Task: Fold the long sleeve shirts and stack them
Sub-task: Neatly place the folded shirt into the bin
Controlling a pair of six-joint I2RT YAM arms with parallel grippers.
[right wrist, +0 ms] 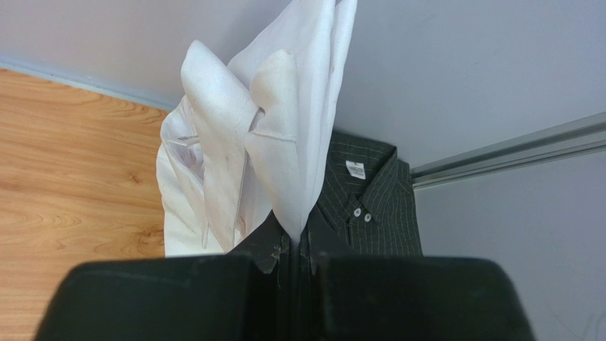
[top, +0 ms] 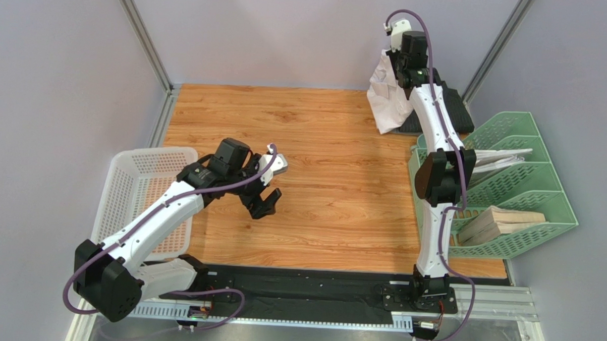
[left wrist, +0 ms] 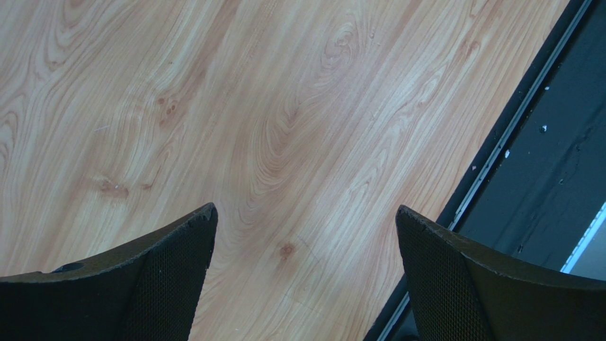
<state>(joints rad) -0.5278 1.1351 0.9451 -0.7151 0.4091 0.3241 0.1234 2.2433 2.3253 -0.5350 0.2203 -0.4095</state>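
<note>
Currently two shirts are present. The right gripper (right wrist: 295, 245) is fully closed, pinching one white shirt (right wrist: 235, 142), which hangs above the far right corner of the table (top: 336, 179). One dark striped shirt (right wrist: 366, 209) lies flat beneath it. The left gripper (left wrist: 306, 212) hangs wide open and empty over bare wood, near one white basket (top: 132, 180).

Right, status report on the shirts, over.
Left pincer open over table. Right pincer shut on white shirt, lifted. Striped shirt flat behind it. Nothing in the way.

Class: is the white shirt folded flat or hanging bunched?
Hanging bunched: the right gripper is shut on the white shirt, whose cloth droops in loose folds.
</note>
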